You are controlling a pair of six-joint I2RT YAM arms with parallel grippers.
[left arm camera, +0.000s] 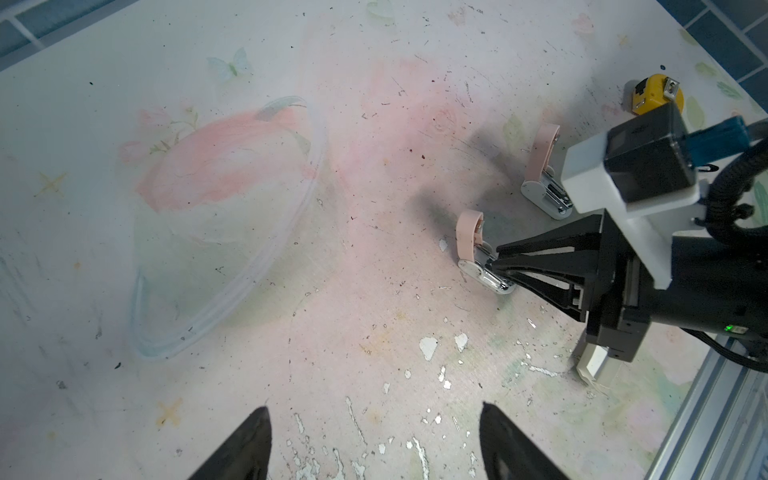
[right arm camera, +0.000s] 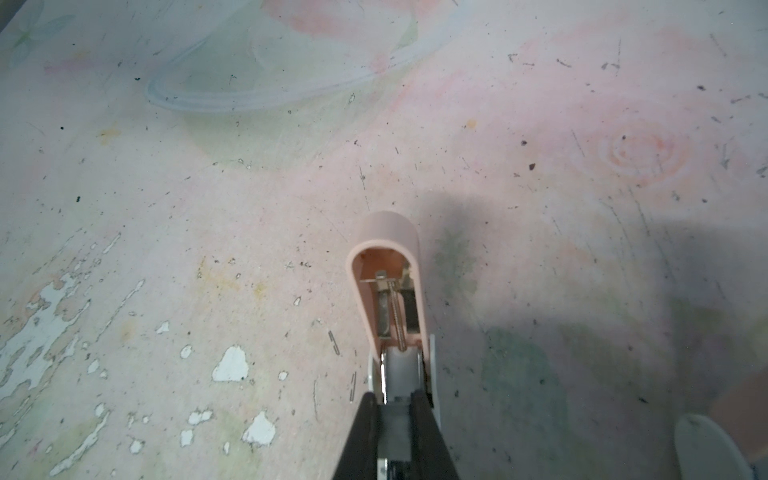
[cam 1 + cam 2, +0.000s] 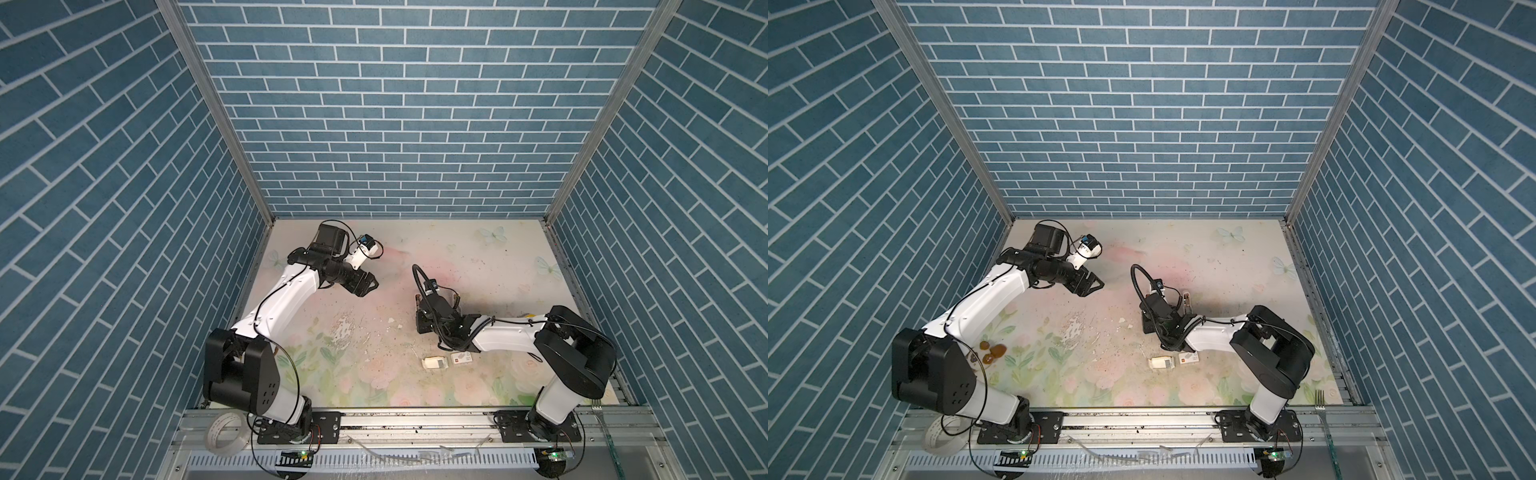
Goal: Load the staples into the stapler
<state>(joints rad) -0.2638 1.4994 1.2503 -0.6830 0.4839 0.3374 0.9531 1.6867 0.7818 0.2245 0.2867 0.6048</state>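
Stapler point(image 2: 386, 291): lid raised, magazine clenched by right gripper point(image 2: 392, 399); 2nd stapler point(image 1: 540, 174) just beside.
Left gripper point(image 1: 374, 415): spread, empty, well apart from stapler.
Staples point(image 3: 439, 363): in tray point(image 3: 427, 362), near stapler.
Risk: thin pinch slips, stapler tips, lid drops shut.

Bright, even light; soft shadow on table point(image 2: 540, 270); wrist-view edges blurred; top views wide-angle stretched.

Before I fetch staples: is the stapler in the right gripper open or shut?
Open. The stapler has its pink cover swung up off the metal channel, spring exposed; the right gripper is shut on the channel.
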